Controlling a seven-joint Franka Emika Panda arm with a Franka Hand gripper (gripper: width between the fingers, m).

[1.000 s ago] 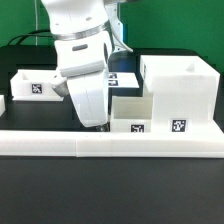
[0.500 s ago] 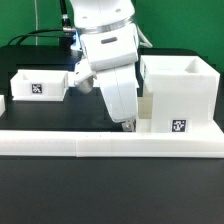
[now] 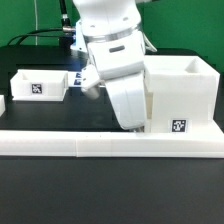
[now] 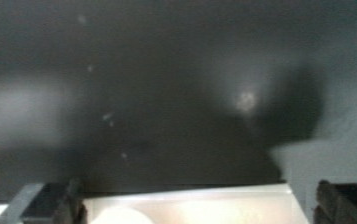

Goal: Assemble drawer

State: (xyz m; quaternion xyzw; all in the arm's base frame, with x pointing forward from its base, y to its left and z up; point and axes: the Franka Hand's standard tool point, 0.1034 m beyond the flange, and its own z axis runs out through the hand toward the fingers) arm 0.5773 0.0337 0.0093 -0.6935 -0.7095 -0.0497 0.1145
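Observation:
The large white drawer casing (image 3: 185, 90) stands at the exterior view's right, with a tag on its lower front. A small open-top drawer box (image 3: 38, 85) with a tag sits at the left. My gripper (image 3: 135, 128) is low, just left of the casing, and hides a second small box there. In the wrist view my gripper (image 4: 193, 208) has its two dark fingers wide apart, and a white part of that box (image 4: 175, 210) lies between them. A narrow gap shows beside one finger. I see no grip, so the gripper is open.
A long low white rail (image 3: 100, 146) runs across the front of the black table. Part of the marker board (image 3: 76, 76) shows behind the arm. A small white piece (image 3: 3, 103) lies at the far left edge.
The arm has moved toward the exterior view's right and pushed the small box, which it now hides, toward the casing.

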